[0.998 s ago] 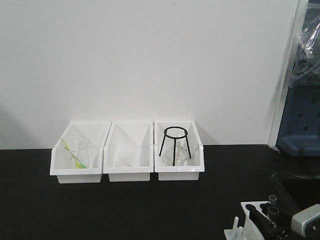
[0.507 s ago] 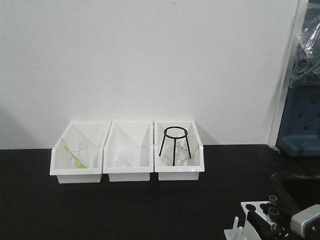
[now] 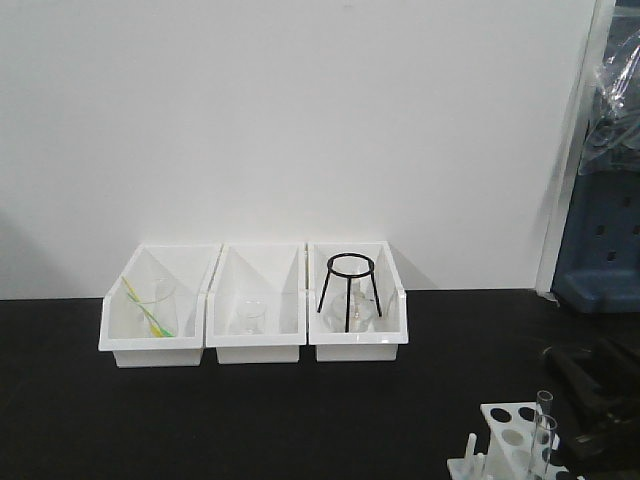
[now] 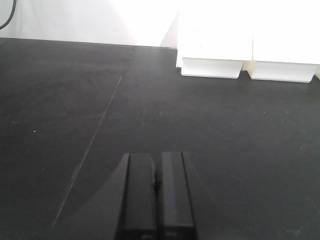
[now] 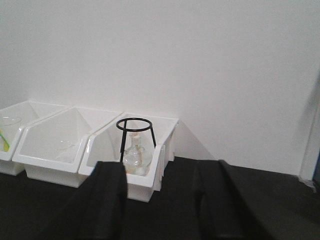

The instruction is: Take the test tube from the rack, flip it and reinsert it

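**Right gripper open, tube back in the rack**

Our right gripper (image 5: 159, 200) had its two fingers wide apart, with nothing between them. In the front view it sat at the lower right of the frame, just beside the rack (image 3: 497, 432). A clear test tube (image 3: 545, 440) stood up in one of the holes there. Our left gripper (image 4: 156, 195) had its fingers pressed together, low over the black table (image 4: 75, 100), holding nothing. We thought the job in hand was to back away from the tube. To do it well, we needed to keep the fingers open and draw away clear of the tube so the rack did not tip. Glass looked slippery and could break.
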{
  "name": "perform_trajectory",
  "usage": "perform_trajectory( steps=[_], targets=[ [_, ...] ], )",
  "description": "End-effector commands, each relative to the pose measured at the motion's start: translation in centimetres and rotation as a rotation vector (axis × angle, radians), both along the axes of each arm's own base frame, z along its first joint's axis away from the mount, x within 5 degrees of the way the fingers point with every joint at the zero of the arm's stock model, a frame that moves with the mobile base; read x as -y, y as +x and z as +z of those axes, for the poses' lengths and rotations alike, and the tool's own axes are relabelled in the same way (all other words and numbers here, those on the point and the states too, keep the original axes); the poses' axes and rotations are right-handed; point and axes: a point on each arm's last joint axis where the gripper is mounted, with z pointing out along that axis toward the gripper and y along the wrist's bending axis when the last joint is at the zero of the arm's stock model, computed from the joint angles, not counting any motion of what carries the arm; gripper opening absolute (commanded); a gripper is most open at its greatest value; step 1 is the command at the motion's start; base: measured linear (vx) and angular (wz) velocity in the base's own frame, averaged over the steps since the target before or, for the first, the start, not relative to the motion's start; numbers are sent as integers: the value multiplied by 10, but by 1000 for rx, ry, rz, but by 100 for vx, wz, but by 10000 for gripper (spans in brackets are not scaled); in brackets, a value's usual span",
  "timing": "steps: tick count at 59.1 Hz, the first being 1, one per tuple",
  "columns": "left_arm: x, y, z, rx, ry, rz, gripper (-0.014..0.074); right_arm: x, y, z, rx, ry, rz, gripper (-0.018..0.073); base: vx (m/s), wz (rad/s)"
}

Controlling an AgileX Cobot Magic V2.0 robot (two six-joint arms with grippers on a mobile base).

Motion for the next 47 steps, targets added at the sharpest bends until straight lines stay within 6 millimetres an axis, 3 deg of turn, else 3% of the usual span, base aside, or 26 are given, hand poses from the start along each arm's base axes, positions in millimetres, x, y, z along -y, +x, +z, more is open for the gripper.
perform_trajectory(
  steps=[1,6,19,29,47],
  targets=[
    [1,1,7,88,5,-12,-6,0,-20,24,34,-26,-5,179,0,0],
    [1,1,7,88,5,-12,-6,-2,-44,21,-11,-41,-8,-17,0,0],
    [1,1,7,88,5,-12,-6,-5,-94,-8,-22,17,-10,-13,0,0],
    [1,1,7,88,5,-12,-6,-7,-107,-19,-4,29,0,-12,0,0],
    [1,1,7,88,5,-12,-6,-6,-108,-22,-19,25,-8,-12,0,0]
  ],
)
